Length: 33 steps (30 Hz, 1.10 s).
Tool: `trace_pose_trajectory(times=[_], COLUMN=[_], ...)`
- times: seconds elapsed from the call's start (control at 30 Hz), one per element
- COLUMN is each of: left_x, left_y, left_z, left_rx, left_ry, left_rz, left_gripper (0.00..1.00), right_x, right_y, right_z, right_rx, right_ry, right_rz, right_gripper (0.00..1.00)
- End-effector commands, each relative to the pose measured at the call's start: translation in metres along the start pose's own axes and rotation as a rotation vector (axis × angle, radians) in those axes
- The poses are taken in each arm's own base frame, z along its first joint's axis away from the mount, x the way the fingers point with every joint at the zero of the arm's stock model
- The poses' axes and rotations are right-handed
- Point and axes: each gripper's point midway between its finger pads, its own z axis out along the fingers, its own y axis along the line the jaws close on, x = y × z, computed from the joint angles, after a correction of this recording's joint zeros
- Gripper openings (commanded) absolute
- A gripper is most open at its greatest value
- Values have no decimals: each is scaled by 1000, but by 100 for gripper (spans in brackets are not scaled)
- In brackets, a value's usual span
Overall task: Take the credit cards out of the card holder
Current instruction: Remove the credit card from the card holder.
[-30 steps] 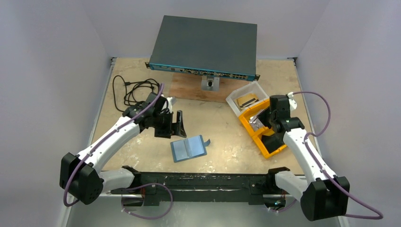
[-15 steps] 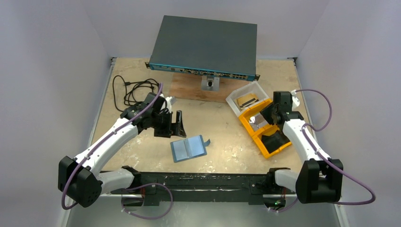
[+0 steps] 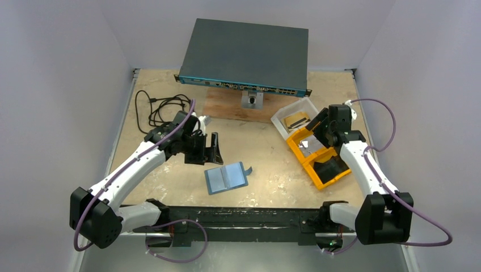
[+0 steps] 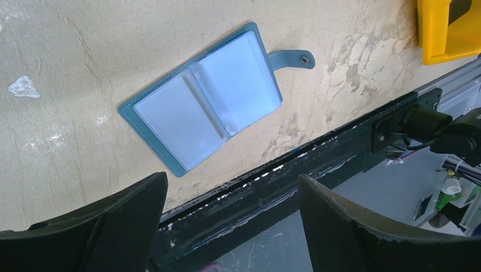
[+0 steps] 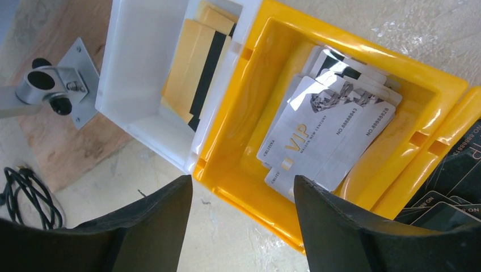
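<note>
Near the front edge of the table (image 3: 272,170), you can see the card holder (image 3: 227,178) lying open and flat, and its 2 clear pockets look empty, though the shine makes that hard to tell. Your left gripper (image 3: 211,148) hangs just behind it with its fingers spread wide and nothing between them. Your right gripper (image 5: 241,187) hangs over the orange bin (image 5: 431,79), fingers apart and holding nothing, and the credit cards (image 5: 323,136) lie in a loose pile inside the bin part next to the clear tub (image 5: 142,62).
</note>
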Motion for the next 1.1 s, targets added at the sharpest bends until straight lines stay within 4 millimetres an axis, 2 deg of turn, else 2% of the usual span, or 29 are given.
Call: trace_pose_trajectory(times=[0.0,0.27,0.6,0.87,1.07], left_x=[-5,-5,-6,2,4], left_y=[4,26,53,69,79], left_z=[-1,2,-2,1,1], left_rx=[-25,-90,-158,-207,-234], left_ry=[-27,-41,-75,-84,-97], left_rz=[0,-76,-178,-247,-295], left_gripper=[85,85,85,85,85], right_x=[-1,45,142,220,256], right_y=[28,60,68,99,126], right_z=[-19,-41,-48,-69,-79], right_rx=[-89,-177,-251,-331,-396], right_ry=[-25,19,203,294,338], right_rz=[-76,-135,-231,-437,-585], right_gripper=[67,68,67,67,66])
